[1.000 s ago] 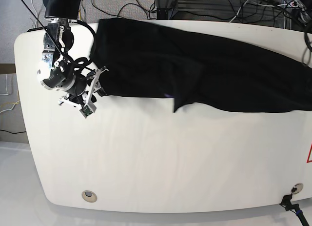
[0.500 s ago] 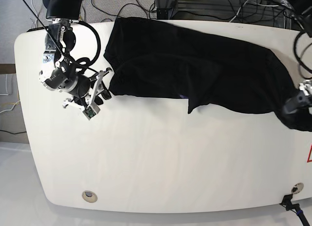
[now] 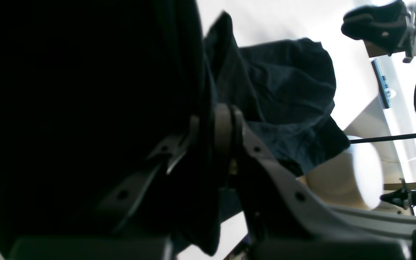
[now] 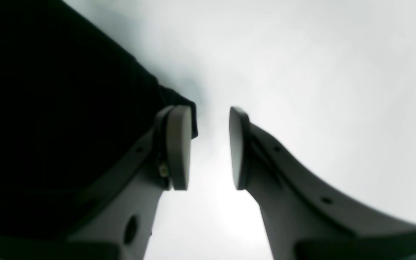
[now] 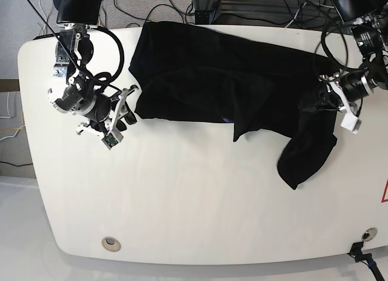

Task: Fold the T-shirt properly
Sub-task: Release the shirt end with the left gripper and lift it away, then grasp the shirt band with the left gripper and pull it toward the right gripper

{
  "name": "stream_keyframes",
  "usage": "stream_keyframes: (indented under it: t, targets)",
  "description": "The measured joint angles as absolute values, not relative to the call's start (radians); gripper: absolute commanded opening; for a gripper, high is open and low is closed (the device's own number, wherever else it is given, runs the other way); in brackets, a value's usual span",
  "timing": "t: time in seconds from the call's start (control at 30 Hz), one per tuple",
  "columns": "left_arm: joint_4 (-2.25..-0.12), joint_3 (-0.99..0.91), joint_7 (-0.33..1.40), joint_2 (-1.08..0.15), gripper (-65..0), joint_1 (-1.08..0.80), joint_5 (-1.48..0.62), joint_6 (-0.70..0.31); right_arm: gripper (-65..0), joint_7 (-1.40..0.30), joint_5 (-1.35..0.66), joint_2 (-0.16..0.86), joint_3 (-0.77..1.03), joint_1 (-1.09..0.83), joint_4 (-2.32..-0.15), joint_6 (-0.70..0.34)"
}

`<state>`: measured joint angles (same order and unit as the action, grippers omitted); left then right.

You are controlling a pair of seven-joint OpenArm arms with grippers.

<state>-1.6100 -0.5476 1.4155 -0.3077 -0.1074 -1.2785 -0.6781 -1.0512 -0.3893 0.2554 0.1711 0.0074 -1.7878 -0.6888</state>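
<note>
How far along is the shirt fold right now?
Early stage. The T-shirt lies bunched across the table, with no neat fold yet. The left pincer is shut on its right end, lifting it. The right pincer is open beside the other edge, gripping nothing.

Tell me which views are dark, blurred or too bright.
Left wrist view: the T-shirt fills the left half almost black, and the background on the right is blown out. Right wrist view: soft, the fingers and white table hazy. Base view: evenly lit and sharp, with slightly curved table edges.
</note>
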Motion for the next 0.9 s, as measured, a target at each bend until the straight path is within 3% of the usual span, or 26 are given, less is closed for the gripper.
stream_keyframes:
  t: [0.53,0.73,0.77,0.9]
  targets:
    - [-1.641,-0.503,1.413,-0.238,-65.0,-0.168,-1.252,-0.694,-47.7,-1.032,-0.408,0.257,0.175,0.01,-1.785,-0.693]
    - [-1.748,-0.398,1.361,-0.244,-65.0,-0.227,-1.072,-0.694,-47.6,-1.033,-0.408,0.258,0.172,0.017,-1.779,-0.693]
    - [-1.787,-0.358,1.309,-0.253,-62.6,-0.247,-1.002,-0.689,-47.5,-1.032,-0.416,0.26,0.172,0.016,-1.778,-0.693]
    - [-1.74,-0.381,1.314,-0.236,-62.6,-0.233,-0.993,-0.679,-47.5,-1.025,-0.404,0.234,0.165,-0.028,-1.772,-0.677]
